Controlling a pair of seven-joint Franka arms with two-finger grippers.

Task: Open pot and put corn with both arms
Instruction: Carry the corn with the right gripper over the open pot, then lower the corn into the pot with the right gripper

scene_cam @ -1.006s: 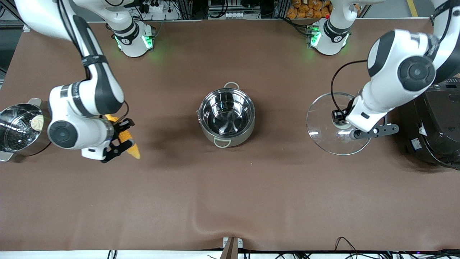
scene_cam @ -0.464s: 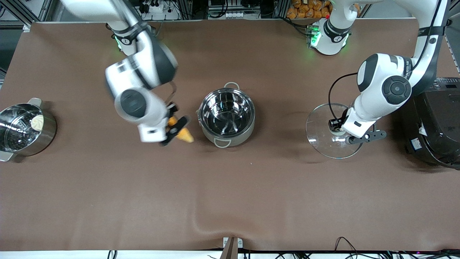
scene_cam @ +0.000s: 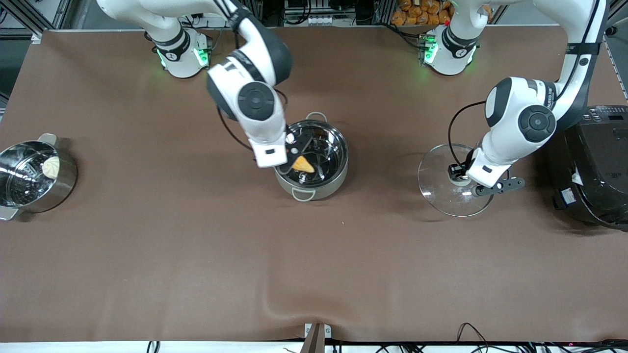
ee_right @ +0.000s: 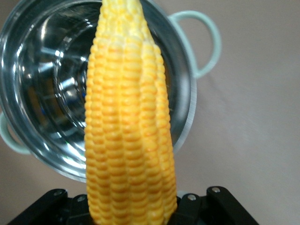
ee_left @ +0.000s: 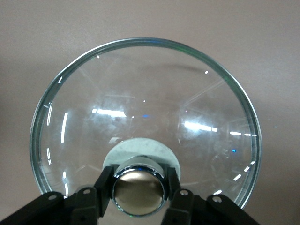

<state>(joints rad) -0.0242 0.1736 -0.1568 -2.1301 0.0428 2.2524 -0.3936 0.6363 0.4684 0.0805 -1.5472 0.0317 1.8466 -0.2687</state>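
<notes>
While the lid (scene_cam: 454, 180) was clamped in the left hand (scene_cam: 463, 177) at three o'clock, the corn (scene_cam: 302, 164), clamped in the right hand (scene_cam: 296, 158), had been swung over the pot (scene_cam: 310, 162), ready for release.

Yellow-orange corn (ee_right: 129, 126), silvery steel pot (scene_cam: 333, 180), brown table (scene_cam: 196, 255)
</notes>
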